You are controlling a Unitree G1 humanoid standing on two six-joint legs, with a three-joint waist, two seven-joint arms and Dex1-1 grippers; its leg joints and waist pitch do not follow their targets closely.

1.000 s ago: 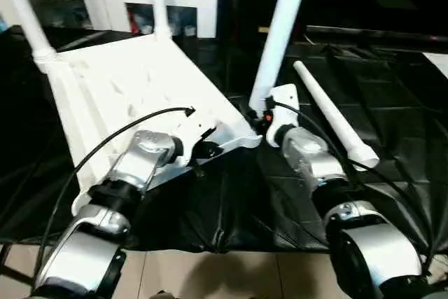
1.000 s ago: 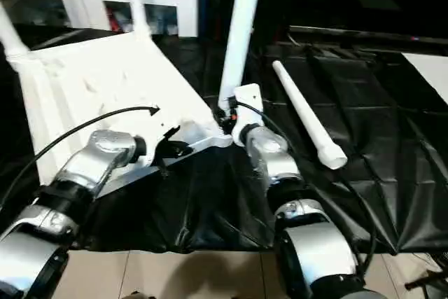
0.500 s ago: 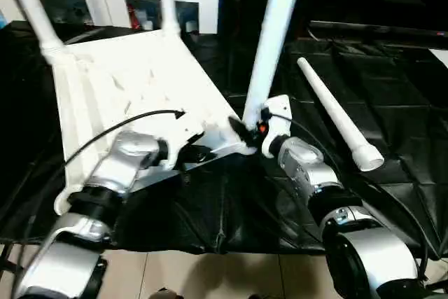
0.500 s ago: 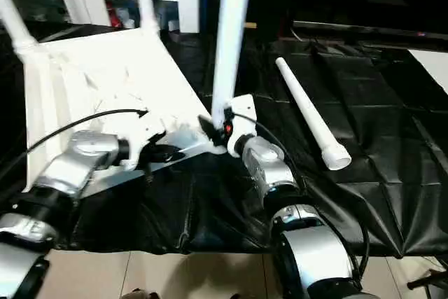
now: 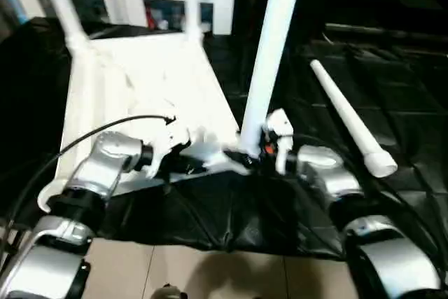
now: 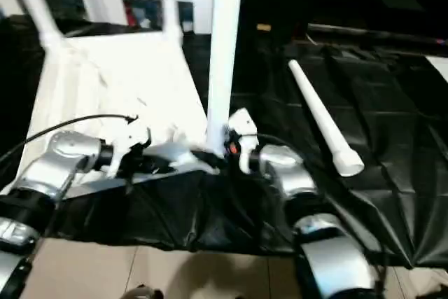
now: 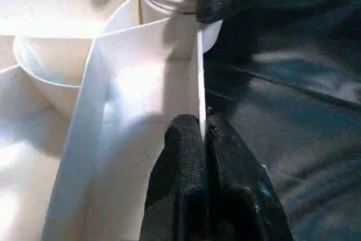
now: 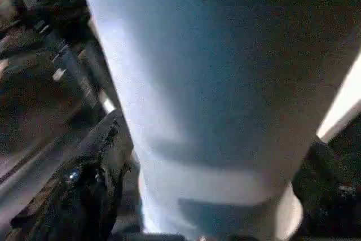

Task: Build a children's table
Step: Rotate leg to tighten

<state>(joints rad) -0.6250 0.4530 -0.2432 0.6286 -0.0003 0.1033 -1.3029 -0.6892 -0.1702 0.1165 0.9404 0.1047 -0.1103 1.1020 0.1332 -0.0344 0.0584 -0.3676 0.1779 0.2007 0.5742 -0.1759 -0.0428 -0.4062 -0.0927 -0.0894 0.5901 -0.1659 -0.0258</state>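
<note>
Tabletop (image 5: 140, 82) lies underside up on the black cloth; third leg (image 5: 269, 54) stands in its near right socket, fourth leg (image 5: 350, 120) lies loose to the right. Left gripper (image 7: 204, 139) pinches the tabletop's rim; right gripper (image 5: 262, 148) straddles the leg's base, jaws spread. Likely seating this leg; next, regrip and twist. Left wrist view shows leg threads above the socket.

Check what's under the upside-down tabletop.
Black sheeting runs under the tabletop and shows past its near and right edges. Anything directly beneath the panel is covered, so nothing more can be told there.
</note>
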